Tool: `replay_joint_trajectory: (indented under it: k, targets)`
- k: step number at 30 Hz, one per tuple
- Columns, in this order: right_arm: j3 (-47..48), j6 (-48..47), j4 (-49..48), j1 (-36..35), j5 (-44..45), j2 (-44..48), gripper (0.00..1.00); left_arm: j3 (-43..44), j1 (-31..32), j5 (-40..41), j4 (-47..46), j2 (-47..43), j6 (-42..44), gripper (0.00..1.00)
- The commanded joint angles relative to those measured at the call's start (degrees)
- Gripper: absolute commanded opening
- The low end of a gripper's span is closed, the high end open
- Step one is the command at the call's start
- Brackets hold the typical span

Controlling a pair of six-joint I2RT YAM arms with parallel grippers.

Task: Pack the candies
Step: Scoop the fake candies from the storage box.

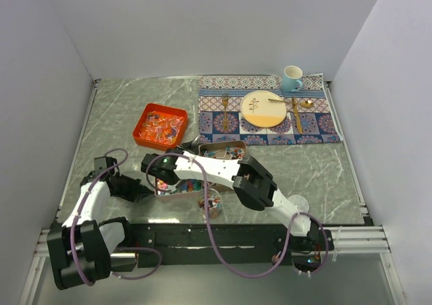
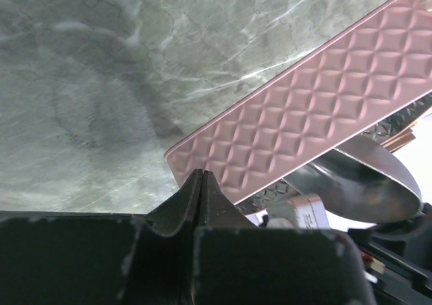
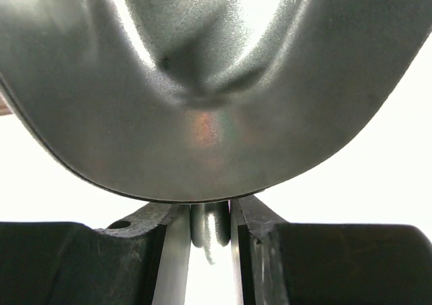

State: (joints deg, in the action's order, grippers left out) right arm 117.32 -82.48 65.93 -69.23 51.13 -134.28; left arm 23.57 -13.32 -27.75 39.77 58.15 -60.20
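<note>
the top view is bright and even, lit softly from above; only faint shadows lie on the marble bench. in the left wrist view white glare streaks cross the bench, a soft grey shadow lies beside the pink quilted tin, and the left claw is dark. in the right wrist view the metal scoop is blurred, the background burnt white.

candies in tray, bench far-left | mat right of tray | plate, mug on mat | bowl near-centre
</note>
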Motion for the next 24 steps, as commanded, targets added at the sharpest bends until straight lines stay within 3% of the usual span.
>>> replay_joint_trajectory:
  k: [1, 8, 15, 20, 24]
  targets:
    - [6.06, 5.2, 6.03, -1.17, -2.17, -4.67, 0.0, 0.95, -0.3, -3.19, -1.89, -0.67, -0.53, 0.01]
    - [-3.49, 4.17, 0.08, -2.49, -5.16, -1.34, 0.0, 0.33, -0.3, -4.24, -4.08, 0.12, -1.14, 0.01]
    - [0.19, 3.12, 2.01, -3.1, -19.3, -0.55, 0.0, 1.39, -0.39, -5.21, -5.4, 1.26, -1.85, 0.01]
    - [-2.71, 0.74, -4.05, 0.23, -24.48, 0.68, 0.0, 1.74, -0.39, -5.74, -6.37, 2.4, -1.76, 0.01]
    - [-1.31, 0.47, -3.09, 3.13, -32.58, 0.08, 0.0, 1.91, -0.39, -6.18, -7.42, 3.37, -1.85, 0.01]
